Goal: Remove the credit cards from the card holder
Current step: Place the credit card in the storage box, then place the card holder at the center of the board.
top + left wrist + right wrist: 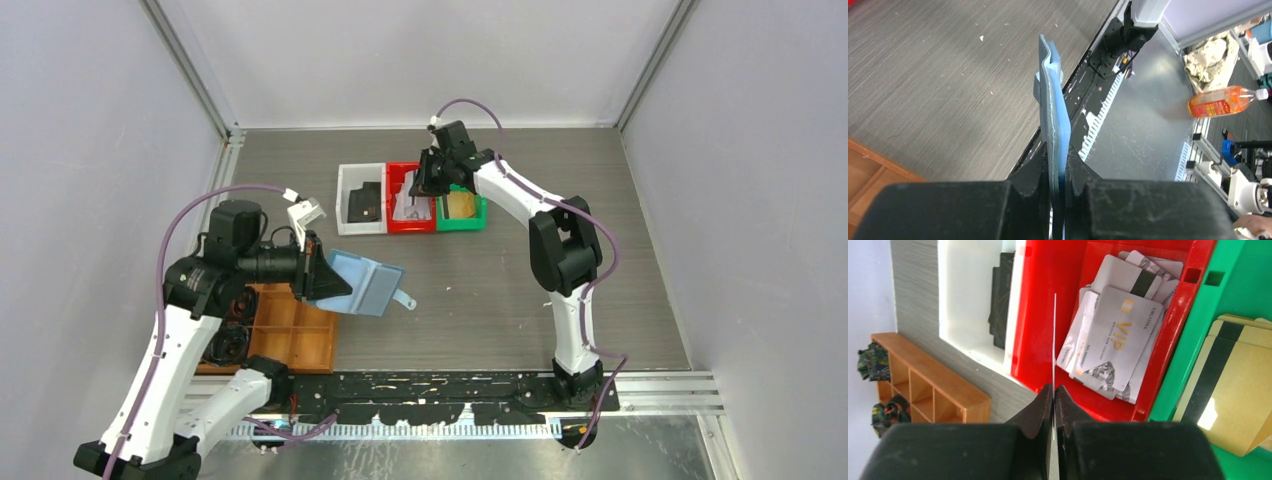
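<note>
While the left gripper (1058, 160) clamps its jaws tight on the soft, light blue card holder (1052, 110) at nine o'clock on the grey, fine-grained table (500, 300), the right gripper (1054, 392) at twelve o'clock pinches a thin, rigid white card (1055, 340) edge-on over the glossy red bin (1038, 315) of silver-grey cards (1120, 340).

Occlusions, 3 views
Seen edge-on: card holder (1054, 125), pockets unseen; held card (1054, 340), face unreadable; right edge crops gold cards (1233, 390).
</note>
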Action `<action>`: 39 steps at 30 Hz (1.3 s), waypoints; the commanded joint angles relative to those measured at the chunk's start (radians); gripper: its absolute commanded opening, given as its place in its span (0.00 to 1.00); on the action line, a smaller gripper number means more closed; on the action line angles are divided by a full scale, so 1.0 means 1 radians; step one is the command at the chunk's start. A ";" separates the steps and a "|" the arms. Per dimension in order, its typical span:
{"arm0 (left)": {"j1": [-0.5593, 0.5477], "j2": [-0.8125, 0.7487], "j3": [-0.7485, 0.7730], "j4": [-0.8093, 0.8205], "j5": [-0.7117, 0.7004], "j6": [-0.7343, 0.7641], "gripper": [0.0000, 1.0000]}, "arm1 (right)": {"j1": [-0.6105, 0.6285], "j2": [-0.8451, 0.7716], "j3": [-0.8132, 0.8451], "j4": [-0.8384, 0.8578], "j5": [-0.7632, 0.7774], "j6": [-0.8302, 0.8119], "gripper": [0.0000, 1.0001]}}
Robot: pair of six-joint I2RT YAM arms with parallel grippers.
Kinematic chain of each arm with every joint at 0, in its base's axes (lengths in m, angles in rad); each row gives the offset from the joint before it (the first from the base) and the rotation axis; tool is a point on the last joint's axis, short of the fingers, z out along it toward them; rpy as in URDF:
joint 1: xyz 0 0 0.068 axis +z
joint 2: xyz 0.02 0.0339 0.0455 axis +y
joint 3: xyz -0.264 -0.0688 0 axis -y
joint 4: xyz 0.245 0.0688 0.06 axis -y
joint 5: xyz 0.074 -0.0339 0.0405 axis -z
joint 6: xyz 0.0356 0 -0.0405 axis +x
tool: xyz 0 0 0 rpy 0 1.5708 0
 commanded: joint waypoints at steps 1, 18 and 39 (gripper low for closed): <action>0.001 0.017 0.010 -0.059 0.052 0.141 0.07 | 0.003 0.013 0.064 0.010 0.069 -0.029 0.15; 0.000 -0.037 0.026 -0.100 0.118 0.292 0.07 | 0.005 -0.397 -0.164 0.159 -0.173 0.039 0.69; 0.001 -0.003 0.002 -0.041 0.073 0.360 0.07 | 0.416 -0.878 -0.709 0.519 -0.427 0.197 0.77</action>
